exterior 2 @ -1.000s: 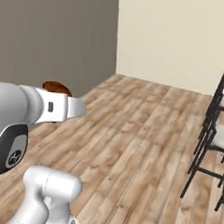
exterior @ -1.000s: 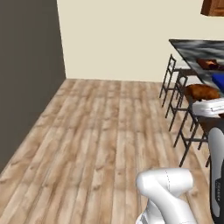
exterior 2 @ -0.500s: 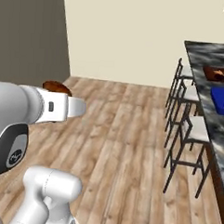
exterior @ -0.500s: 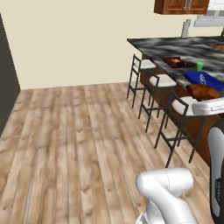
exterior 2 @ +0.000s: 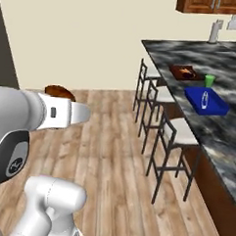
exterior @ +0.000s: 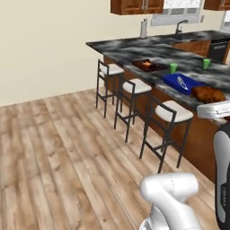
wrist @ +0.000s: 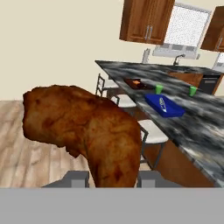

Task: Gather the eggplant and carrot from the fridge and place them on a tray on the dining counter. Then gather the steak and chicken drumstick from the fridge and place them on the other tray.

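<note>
Hand view: the tool (wrist: 112,178) is clamped on the chicken drumstick (wrist: 87,129), a lumpy golden-brown piece with a mottled, rough skin, bulbous at the upper left and narrowing down between the two dark finger tips. No readable writing or brand marks appear on the drumstick. In the left base view the drumstick (exterior: 208,94) shows just above the white forearm; in the right base view it (exterior 2: 59,92) sits behind the arm's white link. Below lies a floor (exterior: 58,152) of light wood planks with visible grain. Three stools (exterior: 168,117) with pale padded seats and thin dark metal legs stand in a row against the dining counter (exterior 2: 222,130), a long surface of black-and-grey marbled stone on a brown wood base. On it rest the other tray (exterior 2: 205,101), bright blue with rounded corners and a white streak, two green cups (exterior: 173,68), and beyond them the tray (exterior 2: 185,72), shallow and reddish-brown. A plain cream wall (exterior 2: 95,35) and brown wood wall cabinets (wrist: 146,21) close the room.
</note>
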